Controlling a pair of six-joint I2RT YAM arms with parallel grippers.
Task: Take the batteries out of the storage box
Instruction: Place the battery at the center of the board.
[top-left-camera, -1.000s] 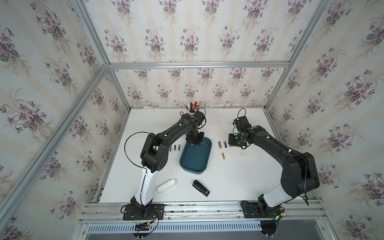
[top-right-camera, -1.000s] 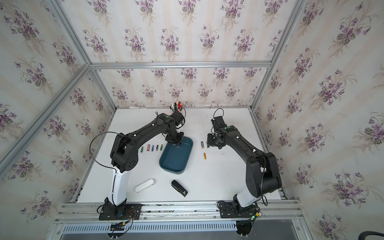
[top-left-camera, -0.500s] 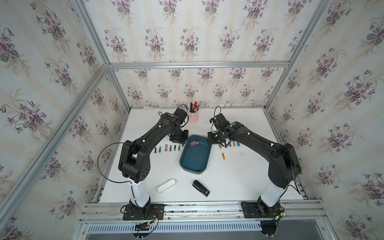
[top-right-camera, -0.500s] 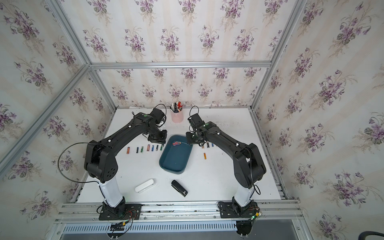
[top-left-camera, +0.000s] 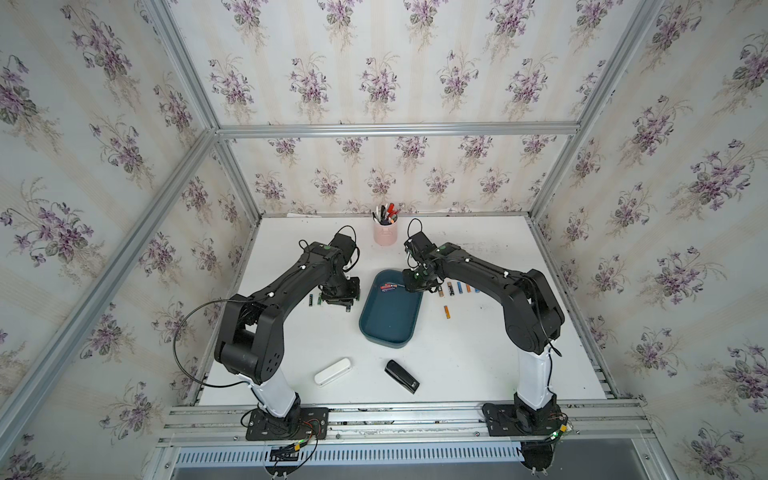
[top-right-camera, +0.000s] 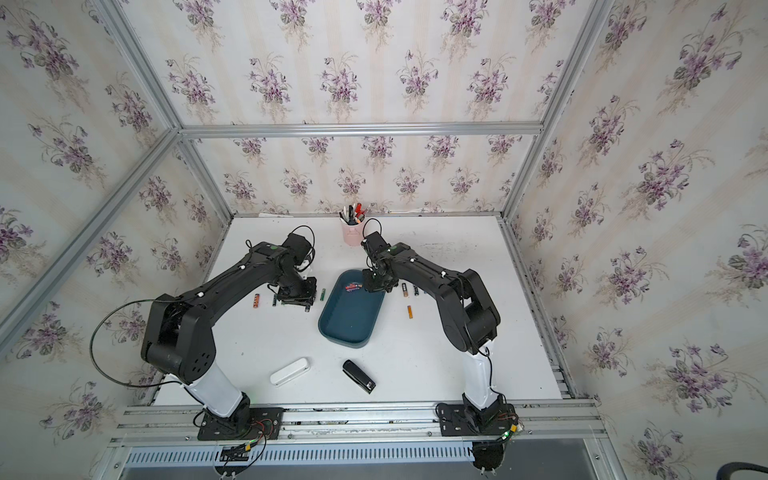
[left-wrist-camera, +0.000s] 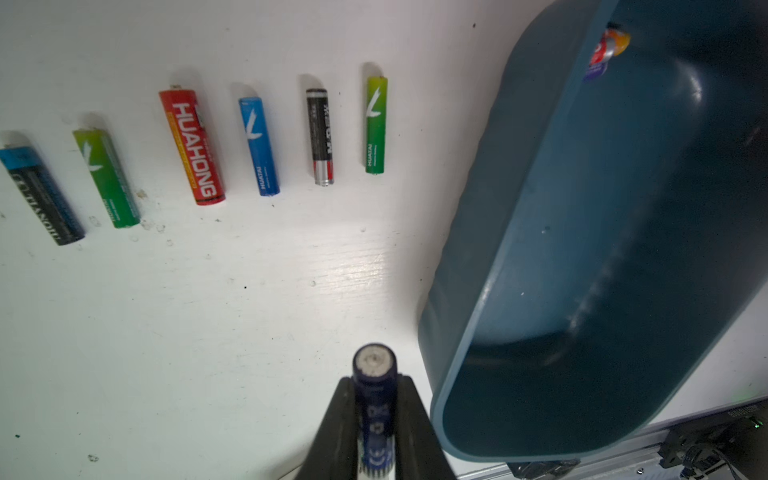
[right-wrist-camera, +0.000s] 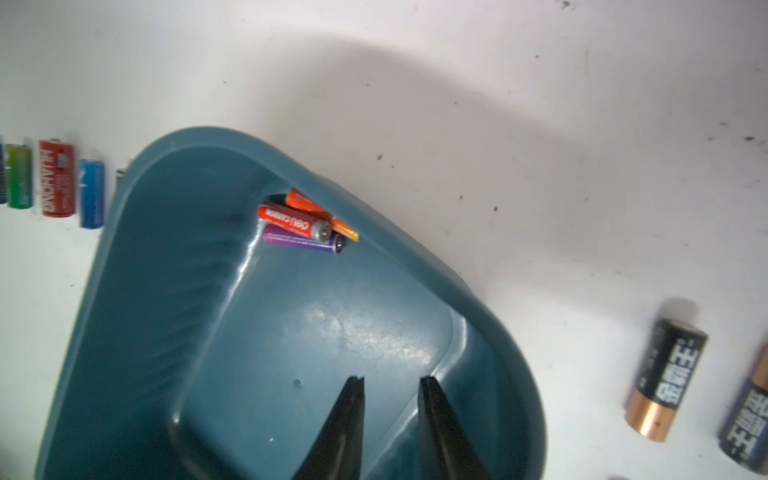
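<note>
The left hand (left-wrist-camera: 374, 384) grips a dark blue battery (left-wrist-camera: 373, 365) lengthwise along its fingers (left-wrist-camera: 336, 415), one end poking past the tips, over the table (left-wrist-camera: 208, 332) just beside the box (left-wrist-camera: 582, 249). Six more batteries (left-wrist-camera: 257, 145) lie in a roughly parallel row on the table beside the box. The right hand (right-wrist-camera: 391, 380) hangs over the box, fingers parted and empty; red, orange and purple batteries (right-wrist-camera: 299, 224) lie side by side in one corner of it.

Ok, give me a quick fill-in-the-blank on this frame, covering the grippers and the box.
1. The left gripper is shut on a ___.
2. The right gripper hangs over the storage box with jaws ___.
3. Inside the storage box lie ___ batteries.
Missing: battery; open; three.
</note>
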